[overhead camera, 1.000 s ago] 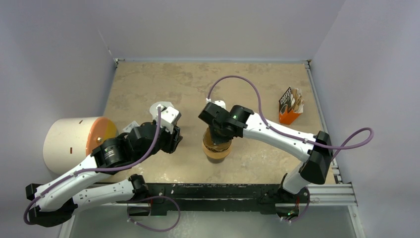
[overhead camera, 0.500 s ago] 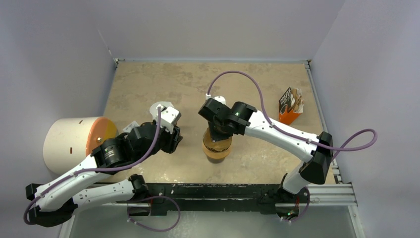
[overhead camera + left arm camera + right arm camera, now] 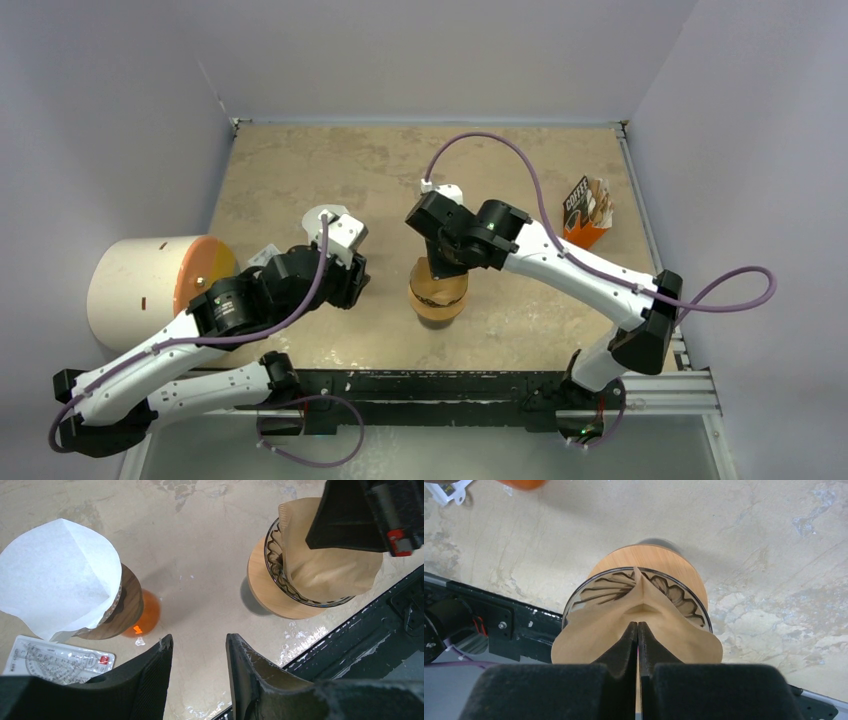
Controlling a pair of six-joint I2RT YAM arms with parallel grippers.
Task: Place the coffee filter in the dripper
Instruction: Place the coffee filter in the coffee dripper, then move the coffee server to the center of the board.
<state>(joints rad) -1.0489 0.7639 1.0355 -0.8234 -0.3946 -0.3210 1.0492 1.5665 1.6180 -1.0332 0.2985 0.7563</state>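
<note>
My right gripper (image 3: 638, 625) has its fingers pressed together and holds nothing above the coffee filter (image 3: 674, 630). The filter is partly inside the dripper (image 3: 649, 557), which stands on the bench (image 3: 774, 555) near the front edge. But the paper is flattened and hangs over the near side of the glass rim, so I judge it is not seated yet. This paper looks to me very light and soft; it will bend at any touch, crease easily, and may tear if I drag it against the glass ribs. I think the best place to hold it is the upper rim, with a small pinch, so that the point can go down into the cone. The dripper is glass, therefore fragile, and it may slide or tip if I push sideways. My left gripper (image 3: 198, 639) hovers to the side with fingers spread and holds nothing.
</note>
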